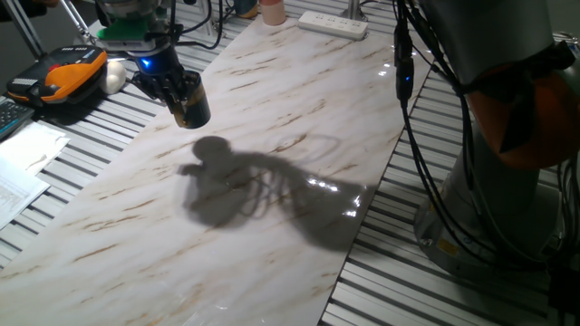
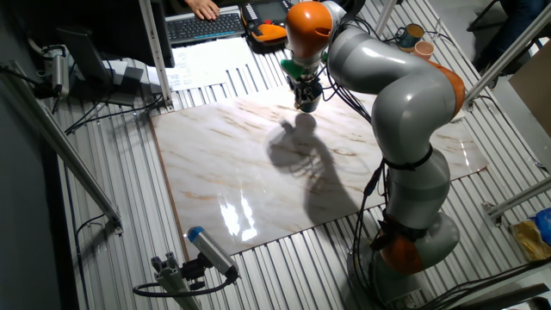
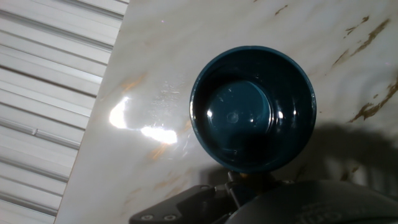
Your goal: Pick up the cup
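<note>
The cup (image 1: 192, 107) is a small dark navy mug with a gold band. It hangs tilted in my gripper (image 1: 177, 91) above the far left part of the marble slab (image 1: 272, 208), and its shadow lies apart from it on the slab. In the other fixed view the cup (image 2: 306, 102) sits under the gripper (image 2: 306, 93) near the slab's far edge. The hand view looks straight down into the open cup (image 3: 252, 109). The gripper body (image 3: 249, 199) fills the bottom edge there and grips the cup's near side. The handle is mostly hidden.
A white power strip (image 1: 333, 24) and a pale pink cup (image 1: 271, 11) stand at the slab's far end. An orange-black device (image 1: 68, 72) and papers (image 1: 23, 167) lie on the slatted table at the left. The arm's base (image 2: 413, 241) and cables stand at the right.
</note>
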Controlling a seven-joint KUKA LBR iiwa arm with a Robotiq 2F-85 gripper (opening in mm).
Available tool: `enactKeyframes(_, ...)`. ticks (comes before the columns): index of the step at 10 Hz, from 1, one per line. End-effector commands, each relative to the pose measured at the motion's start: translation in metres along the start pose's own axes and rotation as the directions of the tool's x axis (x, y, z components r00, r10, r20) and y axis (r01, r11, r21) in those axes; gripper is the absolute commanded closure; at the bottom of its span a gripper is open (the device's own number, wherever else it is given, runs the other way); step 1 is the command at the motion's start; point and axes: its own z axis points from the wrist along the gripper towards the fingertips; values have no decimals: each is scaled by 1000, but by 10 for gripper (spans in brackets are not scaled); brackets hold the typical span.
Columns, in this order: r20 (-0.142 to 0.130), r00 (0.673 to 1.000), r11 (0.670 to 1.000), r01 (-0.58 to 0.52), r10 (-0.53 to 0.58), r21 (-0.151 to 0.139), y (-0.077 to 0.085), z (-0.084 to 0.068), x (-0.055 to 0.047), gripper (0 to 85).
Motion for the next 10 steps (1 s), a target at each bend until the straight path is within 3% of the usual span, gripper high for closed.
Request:
enactKeyframes(1,0,1000,1000,0,0,0,0,0,0,850)
enactKeyframes(10,12,1000,1000,1,-1,9,-5,11,3,850)
